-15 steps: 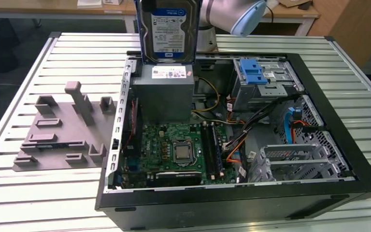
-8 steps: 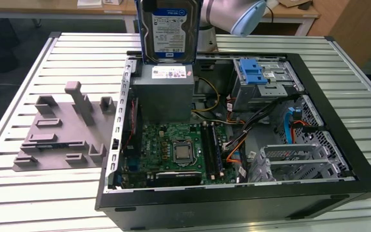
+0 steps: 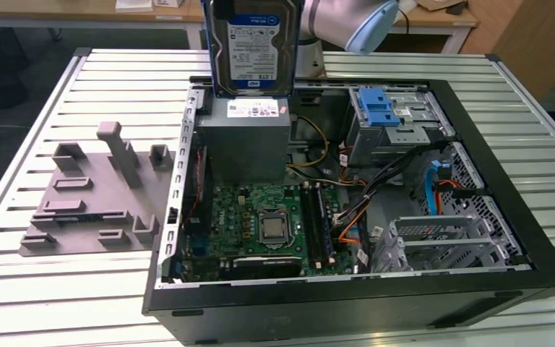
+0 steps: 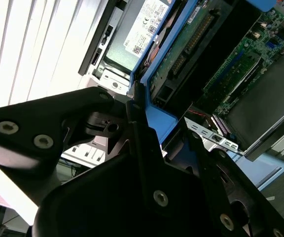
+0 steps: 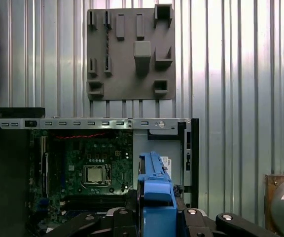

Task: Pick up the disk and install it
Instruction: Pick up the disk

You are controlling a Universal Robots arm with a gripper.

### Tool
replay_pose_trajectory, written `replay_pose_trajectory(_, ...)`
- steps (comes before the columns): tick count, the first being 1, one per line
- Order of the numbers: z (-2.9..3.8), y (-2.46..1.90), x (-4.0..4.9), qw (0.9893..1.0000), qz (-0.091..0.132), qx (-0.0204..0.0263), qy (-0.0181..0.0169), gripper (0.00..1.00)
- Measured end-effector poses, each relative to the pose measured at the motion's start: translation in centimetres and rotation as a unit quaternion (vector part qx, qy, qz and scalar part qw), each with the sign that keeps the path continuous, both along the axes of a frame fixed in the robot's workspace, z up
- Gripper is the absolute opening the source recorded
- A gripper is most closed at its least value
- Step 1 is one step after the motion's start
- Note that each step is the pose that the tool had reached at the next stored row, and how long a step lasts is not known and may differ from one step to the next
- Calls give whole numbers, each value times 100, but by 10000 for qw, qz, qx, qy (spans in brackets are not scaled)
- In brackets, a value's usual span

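Your pincer (image 4: 149,128) clamps disk (image 3: 251,45) by blue bracket edges, so label face stays free. Disk hangs upright above power-supply box (image 3: 243,137) in open computer case (image 3: 355,311), high enough, you may judge, to clear case walls.

Air above the open case (image 3: 355,312) is free. Under the raised disk (image 3: 251,47) sits the power-supply box (image 3: 243,148); cables (image 3: 379,181) clutter the room beside the drive cage (image 3: 412,134).

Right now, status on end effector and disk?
End effector shut on the disk, at its blue bracket. Upright above the open case, not installed. Power-supply box beneath it.
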State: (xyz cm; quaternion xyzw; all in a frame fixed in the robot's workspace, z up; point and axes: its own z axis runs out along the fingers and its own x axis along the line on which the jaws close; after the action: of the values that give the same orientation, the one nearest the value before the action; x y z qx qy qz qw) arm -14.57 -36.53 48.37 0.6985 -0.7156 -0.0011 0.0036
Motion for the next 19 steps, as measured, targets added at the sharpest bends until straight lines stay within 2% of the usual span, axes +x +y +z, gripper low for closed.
replay_pose_trajectory(6,0,-55,0,10000,0,0,0,36)
replay_pose_trajectory(19,0,-61,8,10000,1,0,0,36)
